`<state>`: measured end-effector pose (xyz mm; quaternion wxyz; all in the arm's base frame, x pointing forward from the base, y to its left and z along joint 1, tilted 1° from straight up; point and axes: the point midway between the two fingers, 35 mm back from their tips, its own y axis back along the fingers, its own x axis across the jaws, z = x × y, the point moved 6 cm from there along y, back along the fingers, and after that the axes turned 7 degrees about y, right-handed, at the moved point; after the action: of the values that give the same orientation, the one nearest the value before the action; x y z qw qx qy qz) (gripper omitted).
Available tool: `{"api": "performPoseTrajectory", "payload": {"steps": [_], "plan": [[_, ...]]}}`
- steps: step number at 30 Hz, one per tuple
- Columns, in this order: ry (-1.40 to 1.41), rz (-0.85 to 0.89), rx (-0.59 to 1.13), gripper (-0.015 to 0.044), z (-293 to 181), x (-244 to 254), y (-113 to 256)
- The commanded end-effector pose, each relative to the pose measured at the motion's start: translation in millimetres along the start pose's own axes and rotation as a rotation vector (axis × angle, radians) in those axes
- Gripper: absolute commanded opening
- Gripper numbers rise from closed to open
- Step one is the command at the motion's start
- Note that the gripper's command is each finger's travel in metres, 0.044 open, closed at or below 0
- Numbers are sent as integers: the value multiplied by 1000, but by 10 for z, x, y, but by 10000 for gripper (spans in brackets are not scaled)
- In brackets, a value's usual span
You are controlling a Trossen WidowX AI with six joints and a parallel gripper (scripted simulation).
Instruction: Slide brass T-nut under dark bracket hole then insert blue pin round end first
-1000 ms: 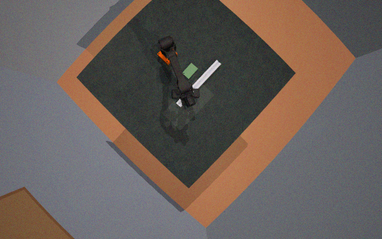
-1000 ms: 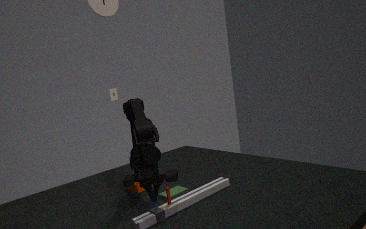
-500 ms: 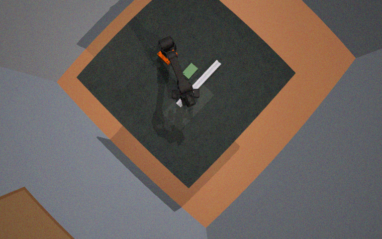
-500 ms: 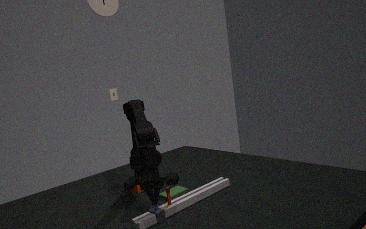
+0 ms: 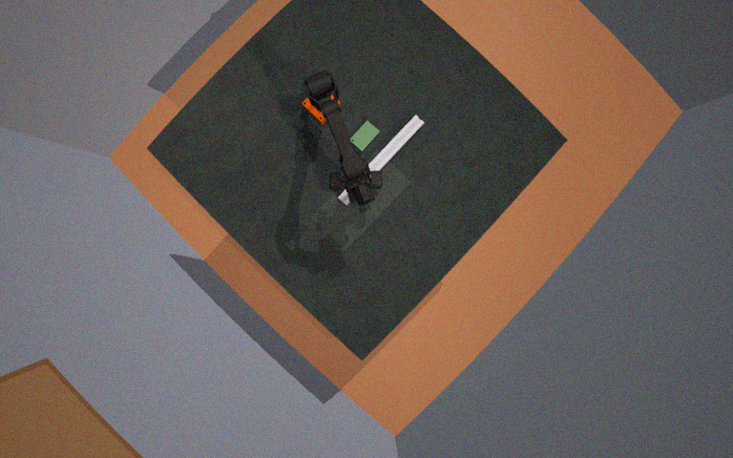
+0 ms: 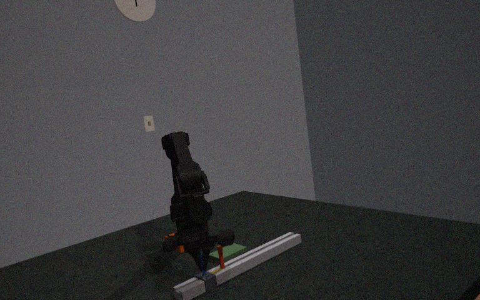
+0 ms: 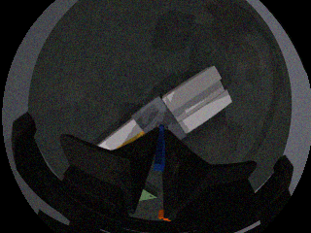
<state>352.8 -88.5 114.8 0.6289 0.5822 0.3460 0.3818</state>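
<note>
Your colours: dark tabletop point(image 5: 472, 141) point(image 6: 347, 237), pale rail point(image 5: 396, 142) point(image 6: 261, 257) point(image 7: 209, 112)
You have a blue pin point(image 6: 202, 264) point(image 7: 159, 150), black fingers point(image 6: 202, 264), a grey bracket point(image 6: 210, 282) point(image 7: 152, 114), a plain green tray point(image 5: 365, 135) point(image 6: 229, 252) point(image 7: 147, 195), an orange handle point(image 6: 220, 257) and a yellow nut point(image 6: 216, 271) point(image 7: 132, 140); lengthwise lines stripe your rail.
</note>
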Motion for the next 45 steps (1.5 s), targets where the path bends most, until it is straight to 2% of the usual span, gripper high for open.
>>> {"api": "performPoseTrajectory", "payload": {"steps": [1, 45], "plan": [[1, -3, 3, -150, 0, -2, -12], [-1, -56, 77, -150, 87, 62, -12]]}}
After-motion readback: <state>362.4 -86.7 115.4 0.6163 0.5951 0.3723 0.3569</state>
